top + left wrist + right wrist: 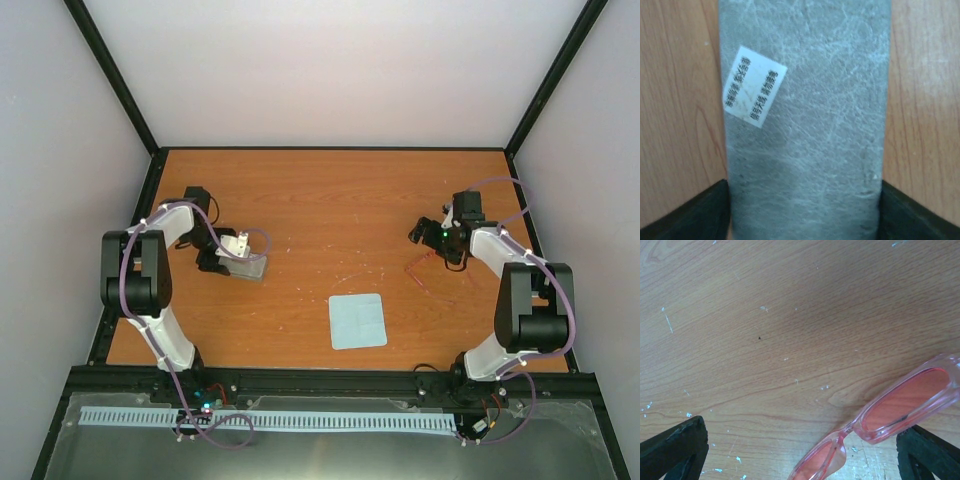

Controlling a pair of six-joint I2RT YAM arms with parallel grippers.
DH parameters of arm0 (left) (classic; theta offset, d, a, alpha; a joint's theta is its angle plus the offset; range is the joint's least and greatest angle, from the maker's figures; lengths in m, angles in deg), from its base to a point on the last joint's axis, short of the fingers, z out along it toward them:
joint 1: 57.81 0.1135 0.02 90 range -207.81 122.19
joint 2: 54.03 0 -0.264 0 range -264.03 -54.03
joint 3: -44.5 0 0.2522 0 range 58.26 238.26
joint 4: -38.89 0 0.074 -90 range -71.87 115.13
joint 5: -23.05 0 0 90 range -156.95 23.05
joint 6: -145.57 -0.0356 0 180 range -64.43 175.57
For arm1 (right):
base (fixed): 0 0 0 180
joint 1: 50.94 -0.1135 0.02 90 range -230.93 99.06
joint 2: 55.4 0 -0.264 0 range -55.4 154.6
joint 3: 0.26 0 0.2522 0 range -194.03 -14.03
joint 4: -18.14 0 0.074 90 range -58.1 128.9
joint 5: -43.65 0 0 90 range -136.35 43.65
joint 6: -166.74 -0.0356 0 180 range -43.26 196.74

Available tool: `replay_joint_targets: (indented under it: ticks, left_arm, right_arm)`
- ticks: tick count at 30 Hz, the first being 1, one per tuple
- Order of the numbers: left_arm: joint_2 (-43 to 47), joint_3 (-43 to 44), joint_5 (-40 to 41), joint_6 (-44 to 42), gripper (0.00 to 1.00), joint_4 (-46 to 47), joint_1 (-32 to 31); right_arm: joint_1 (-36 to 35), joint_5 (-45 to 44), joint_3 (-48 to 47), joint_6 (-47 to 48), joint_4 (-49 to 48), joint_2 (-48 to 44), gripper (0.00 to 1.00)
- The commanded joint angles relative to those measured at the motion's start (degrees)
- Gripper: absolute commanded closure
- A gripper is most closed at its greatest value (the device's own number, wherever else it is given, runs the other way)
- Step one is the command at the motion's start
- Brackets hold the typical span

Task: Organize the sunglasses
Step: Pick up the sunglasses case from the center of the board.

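The sunglasses (418,268) have a pink translucent frame and lie on the wooden table at the right. In the right wrist view the sunglasses (900,407) lie between my fingers, close to the right fingertip (927,452). My right gripper (800,460) is open above the sunglasses and also shows in the top view (432,252). The grey case (805,125), closed and with a white sticker, fills the gap between my left fingers. My left gripper (805,212) is shut on the grey case (247,266) at the left of the table, both fingers against its sides.
A light blue square cloth (358,321) lies flat near the front middle of the table. Black frame posts stand at the table's back corners. White walls surround the table.
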Motion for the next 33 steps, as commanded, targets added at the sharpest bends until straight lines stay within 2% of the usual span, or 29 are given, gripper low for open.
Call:
replay_joint_targets:
  ticks: [1,3,4,9,13,17,21,23,26,28,31,32,33]
  left_arm:
    - [-0.9,0.4,0.6,0.0,0.34,-0.1,-0.4]
    - [-0.9,0.5,0.6,0.1,0.45,-0.3,-0.4]
    - [-0.8,0.5,0.7,0.1,0.47,-0.3,-0.4]
    - [-0.2,1.6,-0.8,1.8,0.51,-1.5,-0.5]
    - [0.4,5.2,-7.4,7.1,0.51,-3.8,-0.8]
    - [-0.1,11.3,-17.2,16.6,0.51,-5.2,-1.1]
    - [-2.6,20.0,-26.9,28.0,0.51,-4.4,-1.5]
    - [-5.2,26.0,-32.8,35.4,0.51,-3.8,-1.5]
    - [-12.1,36.8,-41.5,46.2,0.51,-5.2,-1.6]
    - [-17.8,45.8,-48.6,53.2,0.52,-8.4,-1.6]
    - [-26.8,61.5,-59.3,61.3,0.52,-15.3,-2.0]
    - [-29.1,66.0,-63.4,64.5,0.53,-16.3,-2.2]
    - [-30.4,69.6,-66.7,68.4,0.54,-16.2,-2.3]
  right_arm:
    - [0.0,0.5,-1.4,-0.2,-0.6,0.1,0.00]
    - [0.0,0.4,-1.5,0.0,-0.3,-0.1,0.00]
    - [0.0,0.4,-1.5,0.0,-0.3,-0.2,0.00]
    - [0.0,1.2,-1.6,0.5,-0.8,-1.9,0.00]
    - [-0.1,5.2,-0.9,1.9,-5.4,-5.6,0.00]
    - [-1.3,11.1,0.5,1.8,-16.4,-8.9,0.00]
    - [-5.3,10.8,-1.1,4.5,-27.6,-8.4,0.00]
    - [-7.3,10.2,-3.0,6.6,-32.0,-6.9,0.00]
    - [-8.0,17.0,-9.6,6.3,-35.4,0.2,0.00]
    - [-7.9,25.2,-13.6,0.0,-40.4,5.3,0.00]
    - [-7.5,35.6,-17.4,-23.8,-56.6,12.7,0.00]
    - [-7.5,37.1,-17.9,-30.9,-62.7,14.5,0.05]
    - [-7.7,37.2,-18.4,-36.4,-69.2,15.6,0.27]
